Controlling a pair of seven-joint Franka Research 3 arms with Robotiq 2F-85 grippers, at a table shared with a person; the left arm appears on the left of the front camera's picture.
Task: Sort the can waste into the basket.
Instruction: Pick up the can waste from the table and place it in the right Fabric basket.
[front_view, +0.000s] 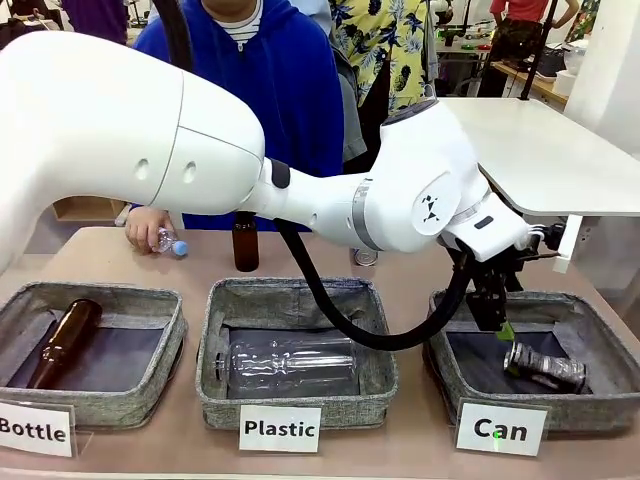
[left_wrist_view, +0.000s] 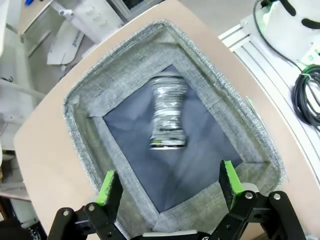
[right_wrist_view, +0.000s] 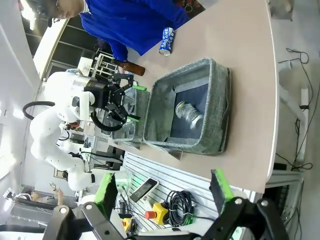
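Beige tabletop (front_view: 420, 450) stretches from my side to a person in a blue hoodie (front_view: 270, 70) at the far edge.

My left pincer (left_wrist_view: 170, 182) hangs open over the grey fabric basket (left_wrist_view: 125, 60) behind the white card reading "Can" (front_view: 500, 428). Its 2 green-padded fingers (left_wrist_view: 106, 187) stand wide apart with nothing between them. Below them the crushed dark and silver metal can (left_wrist_view: 167, 120) lies on the basket's dark lining, blurred in the left wrist view and clear of the walls.

My right pincer (right_wrist_view: 162, 187) is open too and holds nothing, well back from the basket over the table's edge.

The blue metal drink can with white lettering (right_wrist_view: 166, 41) is on the tabletop near the person, outside the basket. Nearby stands 1 upright brown glass bottle (front_view: 245, 240).
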